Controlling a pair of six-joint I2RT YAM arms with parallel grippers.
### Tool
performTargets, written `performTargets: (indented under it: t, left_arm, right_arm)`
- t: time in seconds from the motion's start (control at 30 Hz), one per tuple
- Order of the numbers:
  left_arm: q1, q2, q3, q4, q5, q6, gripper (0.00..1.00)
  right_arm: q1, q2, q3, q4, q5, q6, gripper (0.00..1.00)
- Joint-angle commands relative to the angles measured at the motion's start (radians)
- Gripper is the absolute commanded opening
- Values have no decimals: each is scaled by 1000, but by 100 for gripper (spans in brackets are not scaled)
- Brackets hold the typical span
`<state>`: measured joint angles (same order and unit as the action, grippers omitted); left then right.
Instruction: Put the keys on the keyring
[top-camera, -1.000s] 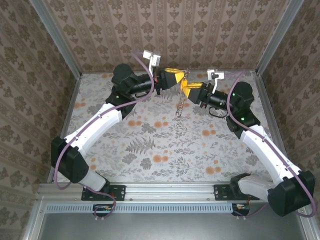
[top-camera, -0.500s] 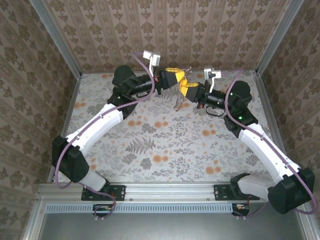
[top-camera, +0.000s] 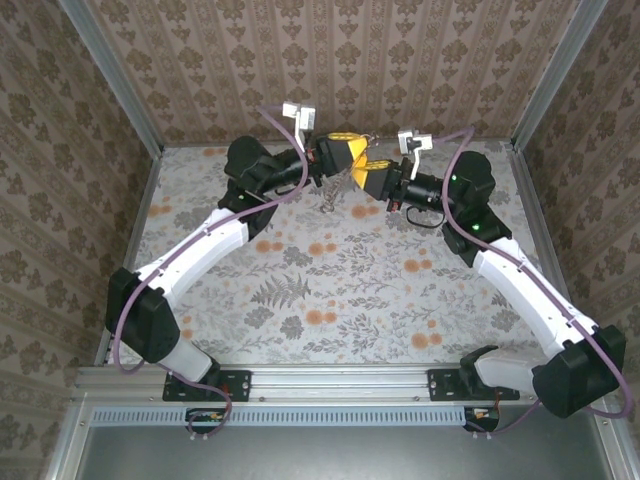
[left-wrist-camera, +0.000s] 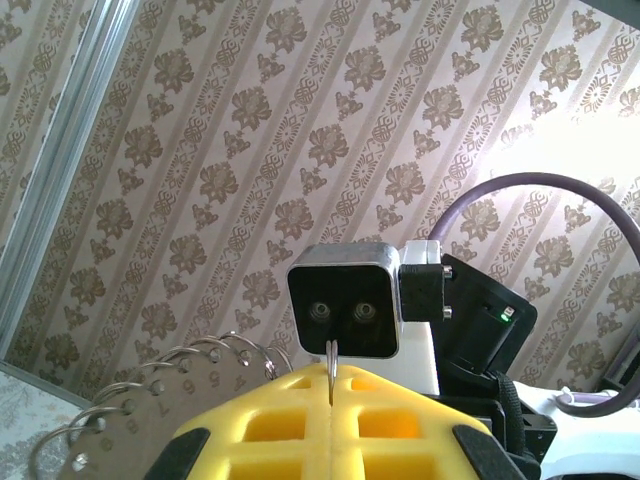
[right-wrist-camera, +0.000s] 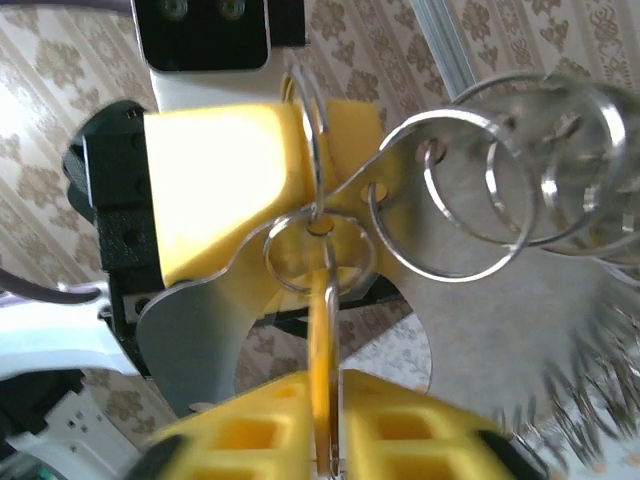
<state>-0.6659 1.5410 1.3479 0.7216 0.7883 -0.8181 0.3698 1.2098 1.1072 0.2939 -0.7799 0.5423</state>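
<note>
Keyring (left-wrist-camera: 330, 360) held in mid-air, upper centre of the overhead view, above the bench (top-camera: 330, 290).
Left claw (top-camera: 355, 160) is clamped on its thin wire; right claw (right-wrist-camera: 325, 400) is slightly open around a wire ring beside it. Light, stiff, slippery metal, likely best gripped on flat faces.

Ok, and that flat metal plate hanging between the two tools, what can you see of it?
The metal plate is a thin, flat, silvery sheet with a curved outline and a large round cut-out. Small holes run along its edge, many carrying wire split rings; stamped numerals sit by the holes. It hangs in the air over the far part of the floral table, between the left tool, shut on one thin ring, and the right tool, whose grip is unclear.
</note>
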Motion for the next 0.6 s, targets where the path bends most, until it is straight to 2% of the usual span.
performTargets:
  t: [0.0, 0.03, 0.13, 0.27, 0.47, 0.57]
  left_arm:
    - [-11, 7, -5, 84, 0, -33, 0]
    - [-11, 6, -7, 85, -3, -33, 0]
    - [-10, 5, -13, 92, -6, -38, 0]
    - [-8, 3, -29, 118, -17, -47, 0]
    - [-5, -1, -44, 137, -18, -57, 0]
    - [-5, -5, -49, 138, -20, -56, 0]
  right_arm:
    - [11, -59, 33, -142, 21, -79, 36]
    - [3, -80, 32, -172, 26, -86, 39]
    - [-36, -156, 18, -230, 55, -83, 40]
    - [-78, -233, 13, -218, 91, -14, 40]
    - [-78, -224, 34, -111, 194, 151, 40]
    - [-77, -186, 34, -5, 193, 250, 40]
